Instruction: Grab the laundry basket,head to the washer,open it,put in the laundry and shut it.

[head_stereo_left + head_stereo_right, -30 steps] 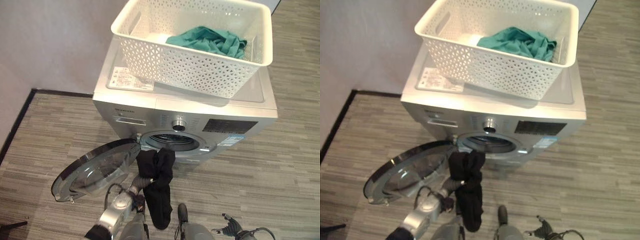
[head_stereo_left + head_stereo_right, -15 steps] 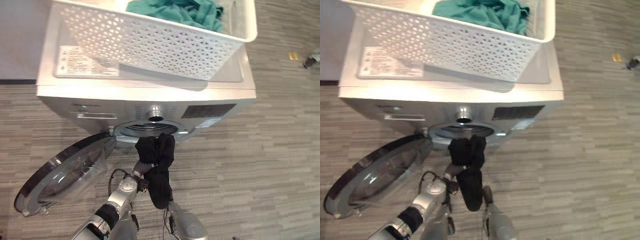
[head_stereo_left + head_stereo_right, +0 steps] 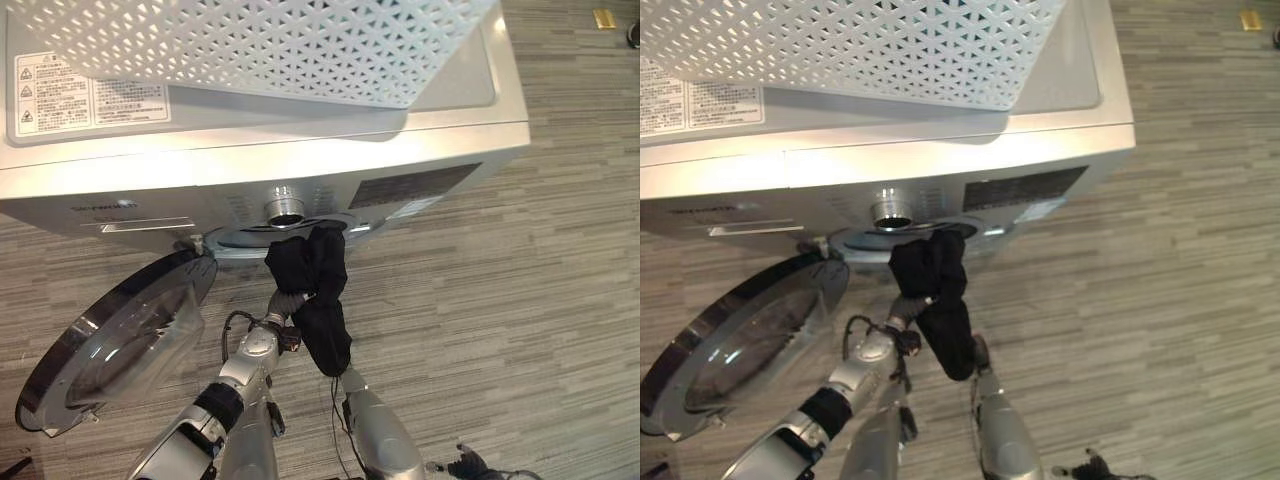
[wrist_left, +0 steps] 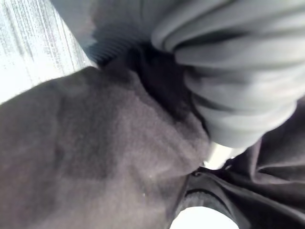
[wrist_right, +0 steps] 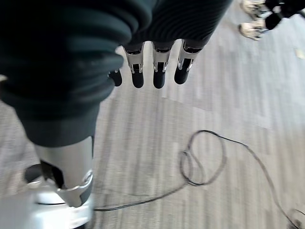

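Grey plank floor (image 3: 520,300) surrounds the washer (image 3: 300,190); left hand (image 3: 290,303) fingers clench black laundry (image 3: 318,290) just before its open door (image 3: 110,340), ready to load; right hand (image 5: 157,62) fingers hang released.

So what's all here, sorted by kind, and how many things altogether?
Washer: 1
Washer door, open: 1
White basket on the washer: 1
Black garment in the left hand: 1
Total: 4

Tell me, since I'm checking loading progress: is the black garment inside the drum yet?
Out. The black garment hangs from the left hand in front of the washer opening, draping below its rim.
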### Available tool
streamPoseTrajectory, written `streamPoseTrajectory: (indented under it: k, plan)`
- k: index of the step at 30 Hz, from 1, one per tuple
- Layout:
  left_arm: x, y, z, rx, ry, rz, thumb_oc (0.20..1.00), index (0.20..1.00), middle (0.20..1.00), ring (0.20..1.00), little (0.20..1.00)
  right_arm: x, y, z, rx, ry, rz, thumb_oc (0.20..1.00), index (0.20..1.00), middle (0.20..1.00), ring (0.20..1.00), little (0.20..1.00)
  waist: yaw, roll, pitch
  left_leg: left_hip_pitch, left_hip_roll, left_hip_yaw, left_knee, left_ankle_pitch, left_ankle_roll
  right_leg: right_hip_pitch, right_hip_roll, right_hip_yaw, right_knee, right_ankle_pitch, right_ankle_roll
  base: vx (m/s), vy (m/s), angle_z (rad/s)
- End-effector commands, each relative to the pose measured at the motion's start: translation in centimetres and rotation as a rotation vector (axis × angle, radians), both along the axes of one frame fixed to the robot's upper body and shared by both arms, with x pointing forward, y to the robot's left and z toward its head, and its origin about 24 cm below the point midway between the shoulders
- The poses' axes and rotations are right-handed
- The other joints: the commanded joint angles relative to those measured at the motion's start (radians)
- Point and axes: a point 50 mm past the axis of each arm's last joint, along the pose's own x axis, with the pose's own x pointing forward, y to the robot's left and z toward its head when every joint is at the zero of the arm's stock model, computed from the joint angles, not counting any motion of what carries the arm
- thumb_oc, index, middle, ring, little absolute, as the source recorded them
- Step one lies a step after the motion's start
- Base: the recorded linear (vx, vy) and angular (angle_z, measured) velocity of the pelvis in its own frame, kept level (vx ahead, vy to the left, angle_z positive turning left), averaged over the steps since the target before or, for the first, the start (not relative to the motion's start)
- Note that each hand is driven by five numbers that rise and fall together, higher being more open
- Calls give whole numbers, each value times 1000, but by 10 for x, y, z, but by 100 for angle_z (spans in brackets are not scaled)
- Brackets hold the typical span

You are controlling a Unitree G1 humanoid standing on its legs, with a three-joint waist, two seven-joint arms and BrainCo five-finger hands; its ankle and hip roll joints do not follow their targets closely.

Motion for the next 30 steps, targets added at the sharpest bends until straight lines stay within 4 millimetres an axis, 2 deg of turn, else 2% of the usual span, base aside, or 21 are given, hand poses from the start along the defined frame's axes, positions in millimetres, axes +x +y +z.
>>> streamPoseTrajectory:
  k: [1, 3, 6, 8, 9, 10, 12, 13, 16, 19, 21, 22, 24, 27, 28, 30]
  plan:
    - [1, -14, 20, -88, -102, -42, 200, 200, 200, 200, 200, -13, -22, 4, -67, 24, -19, 1000, 1000, 1000, 1000, 1000, 23, -16, -27, -58, -52, -160, 156, -142, 23, -60, -9, -12, 37, -30, 16, 35, 162, 3]
    - [-7, -10, 13, -84, -84, -56, 200, 200, 200, 200, 200, -10, -27, 7, -75, 13, -25, 1000, 1000, 1000, 1000, 1000, 29, -14, -34, -64, -75, -172, 206, -182, 34, -48, -25, 9, 37, -30, 24, 57, 193, 2]
    - [-21, -2, 0, -76, -39, -82, 200, 200, 200, 200, 200, -12, -36, 10, -86, 24, -27, 1000, 1000, 1000, 1000, 1000, 43, 13, -53, -50, -114, -182, 244, -229, 72, -34, -52, 30, 93, -56, 32, 90, 250, -19]
    - [-29, 2, -8, -49, -2, -113, 200, 200, 200, 200, 200, -11, -41, 11, -96, 37, -19, 1000, 1000, 1000, 1000, 1000, 51, 35, -61, -27, -142, -199, 254, -251, 99, -44, -52, 50, 190, -91, 35, 119, 301, -13]
    - [-36, 5, -14, -17, 20, -155, 200, 200, 200, 200, 200, -10, -44, 12, -93, 40, -20, 1000, 1000, 1000, 1000, 1000, 50, 52, -56, -7, -164, -212, 283, -272, 117, -72, -34, 67, 325, -111, 39, 150, 288, -17]
    - [-37, 7, -15, -3, 24, -171, 200, 200, 200, 200, 200, -9, -45, 13, -88, 34, -36, 1000, 1000, 1000, 1000, 1000, 45, 59, -51, 2, -171, -217, 296, -281, 120, -84, -29, 73, 368, -119, 38, 118, 192, -17]
    - [-39, 9, -16, 10, 26, -175, 200, 200, 200, 200, 200, -8, -46, 14, -86, 28, -49, 1000, 1000, 1000, 1000, 1000, 39, 67, -48, 13, -177, -224, 300, -290, 121, -96, -31, 77, 390, -123, 35, 104, 75, 22]
    - [-42, 10, -20, 20, 43, -180, 200, 200, 200, 200, 200, -6, -48, 16, -81, 13, -68, 1000, 1000, 1000, 1000, 1000, 34, 79, -50, 34, -188, -241, 290, -293, 116, -110, -38, 89, 349, -105, 33, 128, 64, 27]
    - [-43, 13, -23, 27, 49, -179, 200, 200, 200, 200, 200, -1, -49, 17, -86, 6, -57, 1000, 1000, 1000, 1000, 1000, 28, 88, -47, 49, -187, -258, 282, -304, 110, -139, -62, 86, 279, -69, 35, 112, -12, 20]
    - [-44, 17, -24, 42, 49, -171, 200, 200, 200, 200, 200, 8, -47, 19, -92, -9, -18, 1000, 1000, 1000, 1000, 1000, 31, 76, -33, 82, -193, -273, 301, -340, 108, -178, -108, 28, 131, -20, 44, 155, -78, 28]
    - [-44, 15, -24, 43, 46, -178, 200, 200, 200, 200, 200, 9, -46, 20, -90, -13, -9, 1000, 1000, 1000, 1000, 1000, 30, 65, -12, 92, -198, -292, 310, -345, 106, -177, -111, 26, 120, -5, 48, 86, -137, 41]
    - [-43, 11, -23, 41, 42, -188, 200, 200, 200, 200, 200, -1, -45, 17, -83, 4, -23, 1000, 1000, 1000, 1000, 1000, 39, 40, -14, 89, -220, -313, 322, -345, 102, -153, -137, 27, 122, 17, 52, 31, -127, 68]
    - [-42, 10, -23, 41, 41, -190, 200, 200, 200, 200, 200, -4, -44, 15, -79, 15, -28, 1000, 1000, 1000, 1000, 1000, 43, 31, -22, 84, -222, -316, 319, -343, 98, -158, -143, 22, 127, 30, 52, 25, -131, 102]
    - [-42, 10, -24, 36, 47, -183, 200, 200, 200, 200, 200, -9, -45, 14, -82, 33, -28, 1000, 1000, 1000, 1000, 1000, 55, 15, -45, 69, -210, -321, 301, -325, 85, -172, -138, 3, 141, 45, 47, 31, -189, 44]
    - [-44, 12, -25, 32, 55, -172, 200, 200, 200, 200, 200, -12, -44, 12, -82, 49, -22, 1000, 1000, 1000, 1000, 1000, 65, 8, -59, 57, -181, -334, 270, -298, 69, -174, -130, -36, 147, 40, 40, 42, -268, -9]
    - [-45, 14, -26, 34, 58, -167, 200, 200, 200, 200, 200, -12, -42, 11, -84, 52, -12, 1000, 1000, 1000, 1000, 1000, 70, 3, -65, 49, -155, -349, 238, -277, 55, -170, -120, -65, 142, 30, 33, 33, -305, -2]
